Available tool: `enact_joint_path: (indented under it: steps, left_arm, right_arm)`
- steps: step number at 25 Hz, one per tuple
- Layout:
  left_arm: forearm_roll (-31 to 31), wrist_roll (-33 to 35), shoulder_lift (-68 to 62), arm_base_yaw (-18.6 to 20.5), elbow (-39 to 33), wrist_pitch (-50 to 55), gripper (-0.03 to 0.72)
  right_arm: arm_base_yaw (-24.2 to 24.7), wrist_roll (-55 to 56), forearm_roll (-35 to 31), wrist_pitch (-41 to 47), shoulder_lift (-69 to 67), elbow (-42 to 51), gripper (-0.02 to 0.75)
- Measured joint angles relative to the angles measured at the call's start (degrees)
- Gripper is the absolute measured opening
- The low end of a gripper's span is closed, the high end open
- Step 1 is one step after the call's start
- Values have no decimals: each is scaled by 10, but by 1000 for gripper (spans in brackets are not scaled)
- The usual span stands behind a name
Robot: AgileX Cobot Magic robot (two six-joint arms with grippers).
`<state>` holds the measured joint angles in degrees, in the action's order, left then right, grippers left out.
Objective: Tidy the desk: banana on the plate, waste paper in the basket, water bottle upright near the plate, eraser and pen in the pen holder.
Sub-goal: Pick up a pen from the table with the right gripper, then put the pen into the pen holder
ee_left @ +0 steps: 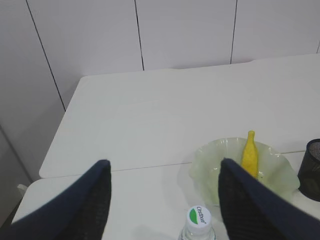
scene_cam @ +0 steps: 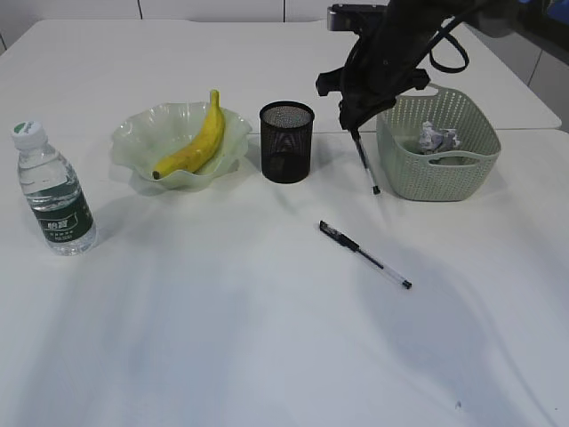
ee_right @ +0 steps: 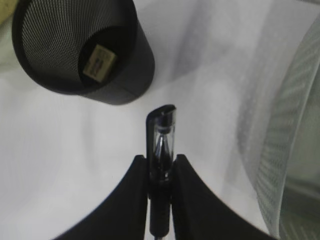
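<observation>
Right fingers [ee_right: 161, 175] are pinching a pen [ee_right: 161, 145] just beside the pen holder [ee_right: 80, 47], so it can drop in next to the eraser [ee_right: 99, 61], I'd guess. Another pen [scene_cam: 364, 254] waits on the table [scene_cam: 222, 338]. Left fingers [ee_left: 102, 187] are spread, high up and well short of the bottle [ee_left: 197, 224].

left tool [ee_left: 165, 200]: open, raised | right tool [ee_right: 161, 172]: clamped, raised

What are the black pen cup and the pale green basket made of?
The black cylindrical pen cup looks like fine metal mesh with a matte finish: you can see through its wall. The pale green perforated basket looks like moulded plastic, with regular holes and smooth handles.
</observation>
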<state>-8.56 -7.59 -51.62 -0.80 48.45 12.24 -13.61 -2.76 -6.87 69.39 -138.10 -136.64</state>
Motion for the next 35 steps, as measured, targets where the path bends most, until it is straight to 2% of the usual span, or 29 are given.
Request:
enact_joint_path:
  steps: [7, 12, 23, 35]
  left_arm:
    - [0, 0, 0, 0, 0, 0, 475]
    - [0, 0, 0, 0, 0, 0, 475]
    - [0, 0, 0, 0, 0, 0, 475]
    - [0, 0, -16, 0, 0, 0, 475]
  right_arm:
    - [0, 0, -10, -70, 0, -28, 92]
    - [0, 0, -39, -151, 0, -30, 91]
    - [0, -49, -56, -327, -1, -30, 91]
    - [0, -61, -102, -455, -17, -18, 90]
